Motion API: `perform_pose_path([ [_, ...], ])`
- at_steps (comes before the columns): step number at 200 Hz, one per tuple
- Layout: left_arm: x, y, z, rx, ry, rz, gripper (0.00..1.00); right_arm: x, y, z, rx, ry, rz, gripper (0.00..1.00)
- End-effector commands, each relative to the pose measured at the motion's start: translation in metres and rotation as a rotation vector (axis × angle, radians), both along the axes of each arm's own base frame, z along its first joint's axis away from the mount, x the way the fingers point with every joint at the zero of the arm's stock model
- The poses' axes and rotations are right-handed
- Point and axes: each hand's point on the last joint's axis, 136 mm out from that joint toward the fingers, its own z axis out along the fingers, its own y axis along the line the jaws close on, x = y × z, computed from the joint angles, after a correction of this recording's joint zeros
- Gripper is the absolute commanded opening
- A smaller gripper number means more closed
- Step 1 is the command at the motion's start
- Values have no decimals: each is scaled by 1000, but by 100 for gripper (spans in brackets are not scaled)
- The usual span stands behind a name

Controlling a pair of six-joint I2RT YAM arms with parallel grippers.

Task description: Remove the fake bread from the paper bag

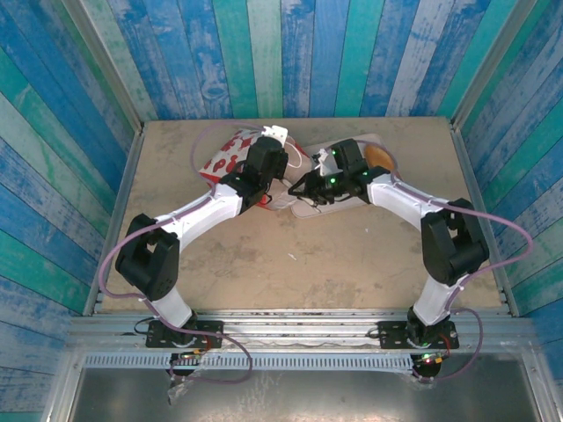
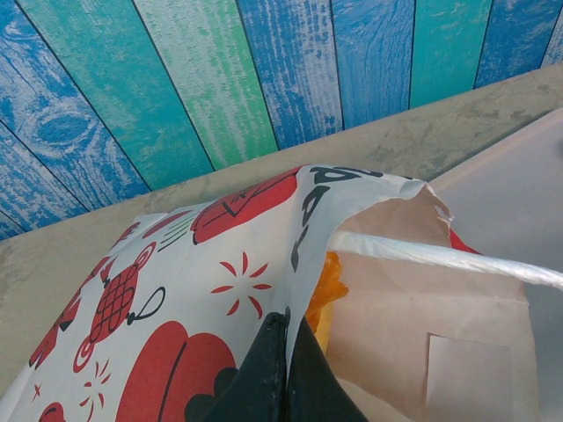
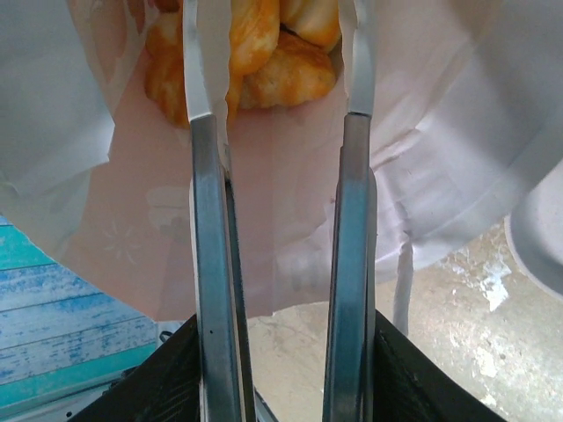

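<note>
At the far middle of the table [image 1: 290, 264], the paper bag [image 1: 230, 154] lies tilted, with its mouth turned toward the tray [image 2: 519, 193].

Left gripper [image 2: 286, 374]: fingers together, pinching the bag's printed wall at the rim and holding the mouth open.

Right gripper [image 3: 281, 378]: clamped round the handles of the metal tongs [image 3: 211, 264]. The 2 tong arms stand apart and reach into the bag mouth on either side of the bread [image 3: 264, 53]. As far as I can see they are not squeezing it.

Progress: the job is not finished. At least 3 golden pieces sit deep in the bag in the right wrist view, and the left wrist view shows an orange sliver just inside the mouth. My reading is that this is the reach-in step. Left to do: close on a piece, lift it out, and repeat for the rest.

Unclear:
- A tan shape at the tray's far end in the top view may be a piece already out, but it is too small to tell.
- The full count in the bag is hidden by paper and tong arms.
- The tong tips are cut off at the frame's top edge.
- Both wrists cover the bag mouth from above
</note>
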Motion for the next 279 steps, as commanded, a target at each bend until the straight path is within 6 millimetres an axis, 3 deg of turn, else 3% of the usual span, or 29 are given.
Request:
perform_pose_path([
  [1,-2,1,17,-26,-35,-2,0,8,13,12,49,-30,26,44],
  [219,-3,-3,17,-41,-30,-25,0,29,36,2,94,35,11,47],
  [253,-5,-2,17,-40,-29,-25,0,33,38,6,83,13,-4,31],
  [279,-5,1,16,-37,-32,-10,0,25,36,10,69,-17,-4,24],
])
